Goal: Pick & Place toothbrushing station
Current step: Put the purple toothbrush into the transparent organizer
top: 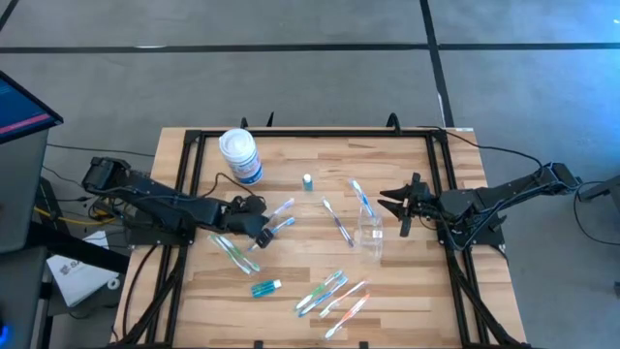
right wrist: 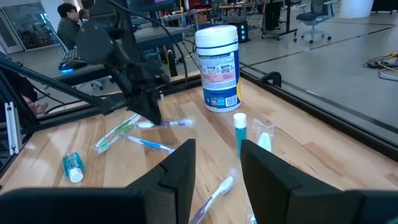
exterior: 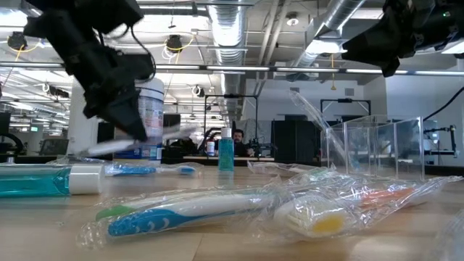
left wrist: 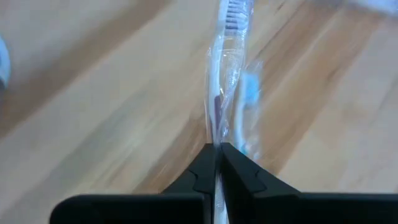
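While pinching a wrapped toothbrush (left wrist: 219, 106) by its handle, the left hand (top: 260, 231) sits left of the surface (top: 291, 310) centre, its fingers pressed together. Wrapped toothbrushes (top: 334, 291) crowd the front edge. Over the right edge, beside the clear cup (top: 370, 237), the right hand (top: 399, 206) is spread and holds nothing.

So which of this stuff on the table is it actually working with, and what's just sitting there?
For the job:
- wrapped toothbrushes, one pinched in the left claw
- clear cup
- teal tubes

Just lying about:
- white canister
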Controlling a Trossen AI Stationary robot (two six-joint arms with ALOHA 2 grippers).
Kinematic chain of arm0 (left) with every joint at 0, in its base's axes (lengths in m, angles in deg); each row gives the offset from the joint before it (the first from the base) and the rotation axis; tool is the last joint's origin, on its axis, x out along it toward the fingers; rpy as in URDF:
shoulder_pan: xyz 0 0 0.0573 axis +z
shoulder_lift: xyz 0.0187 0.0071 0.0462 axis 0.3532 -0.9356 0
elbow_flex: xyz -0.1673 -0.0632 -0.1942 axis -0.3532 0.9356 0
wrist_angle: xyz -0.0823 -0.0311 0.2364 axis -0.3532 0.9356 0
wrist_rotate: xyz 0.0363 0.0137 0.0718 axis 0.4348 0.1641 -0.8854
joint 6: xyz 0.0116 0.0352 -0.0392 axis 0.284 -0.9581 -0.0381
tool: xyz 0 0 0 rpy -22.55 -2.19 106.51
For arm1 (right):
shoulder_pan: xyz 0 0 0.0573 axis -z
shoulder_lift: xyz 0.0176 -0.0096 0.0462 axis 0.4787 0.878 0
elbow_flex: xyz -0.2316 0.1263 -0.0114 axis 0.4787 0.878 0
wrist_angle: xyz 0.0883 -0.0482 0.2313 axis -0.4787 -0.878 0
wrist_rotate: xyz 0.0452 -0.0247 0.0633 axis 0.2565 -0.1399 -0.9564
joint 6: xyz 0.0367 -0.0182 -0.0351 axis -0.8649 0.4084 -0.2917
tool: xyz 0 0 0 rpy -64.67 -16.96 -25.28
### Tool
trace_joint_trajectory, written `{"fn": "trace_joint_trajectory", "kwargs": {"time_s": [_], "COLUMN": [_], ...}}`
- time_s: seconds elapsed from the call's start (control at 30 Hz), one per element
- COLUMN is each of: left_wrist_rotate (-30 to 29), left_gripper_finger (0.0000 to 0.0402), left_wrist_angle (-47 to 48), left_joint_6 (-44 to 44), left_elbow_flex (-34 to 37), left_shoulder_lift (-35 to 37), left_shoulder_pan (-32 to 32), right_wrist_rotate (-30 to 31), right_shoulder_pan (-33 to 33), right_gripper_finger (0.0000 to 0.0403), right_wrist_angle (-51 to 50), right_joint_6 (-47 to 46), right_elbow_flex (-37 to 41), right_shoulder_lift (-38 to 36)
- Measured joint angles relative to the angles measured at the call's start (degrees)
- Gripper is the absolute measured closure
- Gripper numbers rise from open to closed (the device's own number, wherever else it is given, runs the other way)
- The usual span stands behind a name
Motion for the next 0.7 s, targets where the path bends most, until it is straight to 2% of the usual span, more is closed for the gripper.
{"fn": "trace_joint_trajectory", "kwargs": {"time_s": [0.3,0.47,0.7], "left_wrist_rotate": [-5.75,-7.9,-8.63], "left_gripper_finger": [0.0399,0.0399,0.0398], "left_wrist_angle": [-14.89,-23.64,-36.98], "left_joint_6": [-12.22,-19.7,-30.38], "left_elbow_flex": [-0.04,-0.04,-0.07], "left_shoulder_lift": [1.69,1.67,1.67], "left_shoulder_pan": [-0.82,-0.82,-0.8], "right_wrist_rotate": [-0.2,-3.12,-3.39], "right_shoulder_pan": [0.0,0.26,0.26], "right_gripper_finger": [0.0284,0.0284,0.0284], "right_wrist_angle": [3.73,10.82,23.37], "right_joint_6": [0.01,2.12,7.2], "right_elbow_flex": [0.02,0.02,0.02], "right_shoulder_lift": [1.94,6.36,13.08]}}
